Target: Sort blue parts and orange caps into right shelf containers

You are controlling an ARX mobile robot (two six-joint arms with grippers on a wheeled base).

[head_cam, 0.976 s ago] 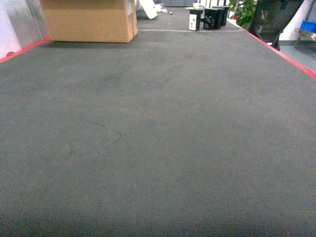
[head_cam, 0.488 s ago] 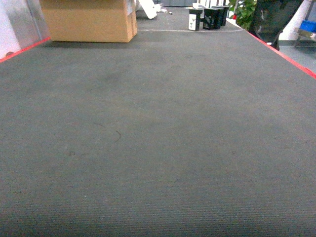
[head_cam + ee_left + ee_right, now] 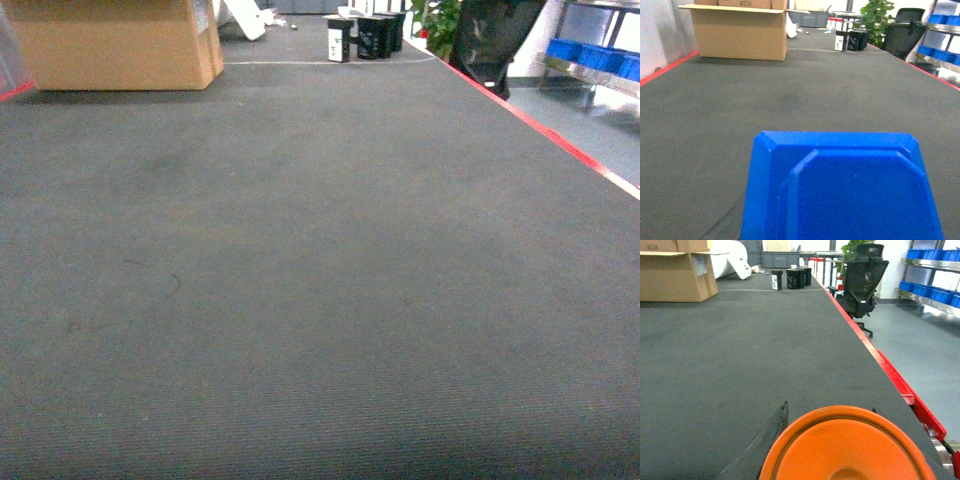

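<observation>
A blue part (image 3: 840,185) with chamfered corners fills the bottom of the left wrist view. It sits in my left gripper (image 3: 835,210), whose fingers it hides apart from a dark sliver at lower left. A round orange cap (image 3: 847,450) fills the bottom of the right wrist view, and my right gripper (image 3: 829,410) is shut on it, with a dark finger (image 3: 771,432) showing along its left side. The shelf with blue containers (image 3: 592,55) stands far off at the upper right. Neither gripper shows in the head view.
Dark carpet (image 3: 300,260) spreads ahead, edged by a red strip (image 3: 540,130) on the right. A cardboard box (image 3: 110,45) stands far left, small black boxes (image 3: 365,35) far middle, and a black office chair (image 3: 862,280) and a plant lie beyond the strip.
The head view has swung right: the cardboard box and black boxes slid left, and the shelf with blue containers came into sight at the upper right.
</observation>
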